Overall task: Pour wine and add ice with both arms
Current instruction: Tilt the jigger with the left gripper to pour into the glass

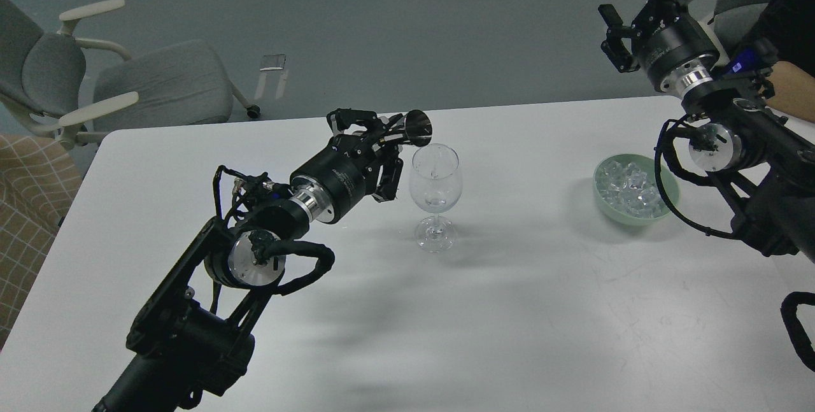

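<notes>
A clear wine glass [435,183] stands upright near the middle of the white table [509,310]. My left gripper [375,144] is shut on a small shiny metal cup [417,128], tipped on its side with its mouth at the glass's left rim. A thin trace of wine [434,172] seems to fall inside the bowl, with a little liquid at the bottom. The ice [630,187] lies heaped in a pale green bowl [603,203] at the right. My right gripper [627,30] hangs high above the table's far right edge, beyond the bowl, open and empty.
A grey office chair [127,90] stands beyond the table's far left corner. A person's bare forearm [793,90] shows at the right edge behind my right arm. A checked cushion [28,208] sits at the left edge.
</notes>
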### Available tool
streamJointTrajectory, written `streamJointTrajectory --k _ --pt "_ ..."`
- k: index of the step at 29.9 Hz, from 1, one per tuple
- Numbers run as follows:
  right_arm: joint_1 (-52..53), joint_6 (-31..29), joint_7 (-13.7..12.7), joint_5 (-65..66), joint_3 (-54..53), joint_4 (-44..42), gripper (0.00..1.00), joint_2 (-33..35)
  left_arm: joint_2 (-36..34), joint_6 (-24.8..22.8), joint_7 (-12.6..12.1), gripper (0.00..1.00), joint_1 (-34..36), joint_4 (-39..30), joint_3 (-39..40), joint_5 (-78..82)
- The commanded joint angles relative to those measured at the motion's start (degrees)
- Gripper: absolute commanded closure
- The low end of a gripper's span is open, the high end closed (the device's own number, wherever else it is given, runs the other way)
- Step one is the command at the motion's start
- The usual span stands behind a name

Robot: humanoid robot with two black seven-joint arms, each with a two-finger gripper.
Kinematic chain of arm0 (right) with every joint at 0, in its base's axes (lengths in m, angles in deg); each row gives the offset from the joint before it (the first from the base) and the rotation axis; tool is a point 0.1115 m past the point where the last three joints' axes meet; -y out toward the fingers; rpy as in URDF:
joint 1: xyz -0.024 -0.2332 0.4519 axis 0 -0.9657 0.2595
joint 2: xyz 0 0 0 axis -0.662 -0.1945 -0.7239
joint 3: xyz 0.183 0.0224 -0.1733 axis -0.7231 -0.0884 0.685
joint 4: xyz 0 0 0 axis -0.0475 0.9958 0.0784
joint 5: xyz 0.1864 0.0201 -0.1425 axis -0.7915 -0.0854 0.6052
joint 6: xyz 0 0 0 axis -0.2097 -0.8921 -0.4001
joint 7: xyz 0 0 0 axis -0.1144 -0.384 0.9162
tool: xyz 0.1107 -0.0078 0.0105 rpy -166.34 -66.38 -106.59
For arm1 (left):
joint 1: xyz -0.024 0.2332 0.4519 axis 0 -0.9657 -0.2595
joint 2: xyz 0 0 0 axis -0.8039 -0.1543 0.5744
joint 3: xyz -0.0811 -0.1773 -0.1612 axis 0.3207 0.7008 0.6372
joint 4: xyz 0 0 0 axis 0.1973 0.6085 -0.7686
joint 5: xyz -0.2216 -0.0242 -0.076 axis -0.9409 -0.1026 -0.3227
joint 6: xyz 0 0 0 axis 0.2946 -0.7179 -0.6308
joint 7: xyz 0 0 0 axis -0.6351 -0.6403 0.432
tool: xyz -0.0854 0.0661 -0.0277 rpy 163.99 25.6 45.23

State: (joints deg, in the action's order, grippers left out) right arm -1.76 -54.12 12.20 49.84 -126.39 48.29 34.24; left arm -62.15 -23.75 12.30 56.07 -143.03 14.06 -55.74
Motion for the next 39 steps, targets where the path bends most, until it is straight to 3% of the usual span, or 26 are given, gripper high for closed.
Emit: streamJointTrajectory --k 1,39 --pt "0.0 0.0 0.0 0.0 0.0 0.0 0.0 0.0 -0.1 0.0 0.0 1.0 0.2 0.0 0.0 1.5" --pt "0.0 0.0 0.1 0.0 0.0 -0.1 0.0 0.2 -5.5 -4.6 -0.8 1.0 0.6 -3.6 -2.2 23.7"
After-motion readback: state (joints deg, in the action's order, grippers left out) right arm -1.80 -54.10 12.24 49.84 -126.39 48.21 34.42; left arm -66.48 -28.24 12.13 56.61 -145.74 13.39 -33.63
